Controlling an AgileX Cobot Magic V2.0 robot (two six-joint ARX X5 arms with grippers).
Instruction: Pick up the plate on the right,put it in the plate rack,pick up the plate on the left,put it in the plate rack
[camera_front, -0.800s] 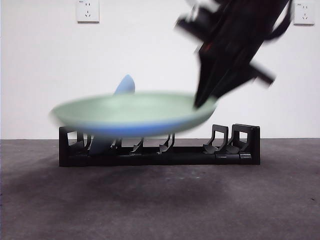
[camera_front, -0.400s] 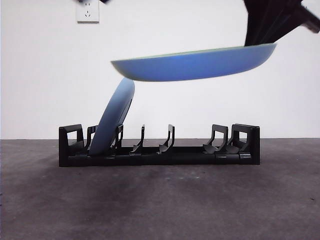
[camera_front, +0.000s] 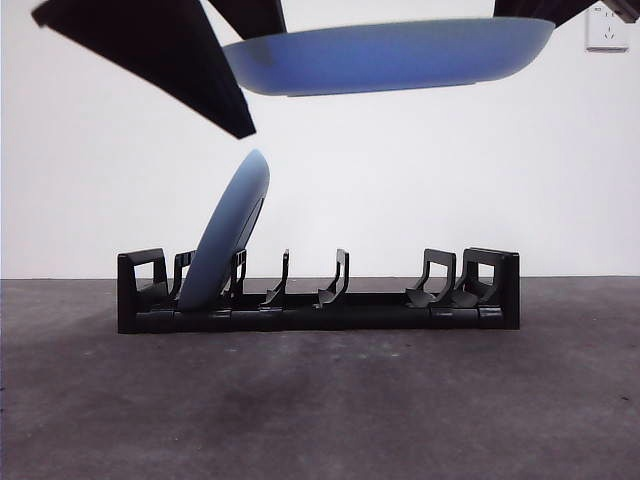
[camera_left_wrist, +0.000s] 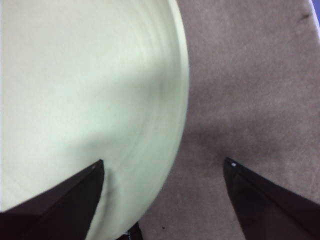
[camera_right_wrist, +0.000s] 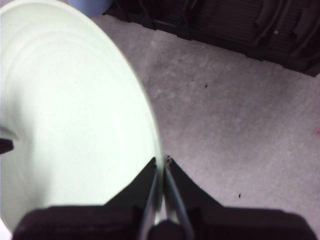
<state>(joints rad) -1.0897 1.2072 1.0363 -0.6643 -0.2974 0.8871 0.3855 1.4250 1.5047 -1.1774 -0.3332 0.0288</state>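
— High above the plate rack (camera_front: 318, 292), what is that wide shape?

— A plate (camera_front: 390, 56), shallow and smooth, lying nearly level in the air. From the front only its blue underside shows. The wrist views show what that one cannot: its top face is pale green with faint concentric rings.

— Who has it?

— The right gripper (camera_right_wrist: 162, 162), its thin black fingers pinched together on the plate's rim. The left gripper (camera_left_wrist: 162, 167) is beside the opposite edge with its fingers spread wide, one over the pale face and one over the bare desk (camera_left_wrist: 250, 90); whether it touches the plate I cannot tell.

— And the rack?

— Long, low, black plastic with blocky ends and upright hooked dividers, standing on a grey, felt-like desk. A second plate (camera_front: 228, 245), blue-backed, stands tilted in a slot near one end, leaning toward the middle of the rack; the other slots are free.

— Any writing?

— None to read. A white wall socket (camera_front: 608, 28) shows at a top corner of the front view.
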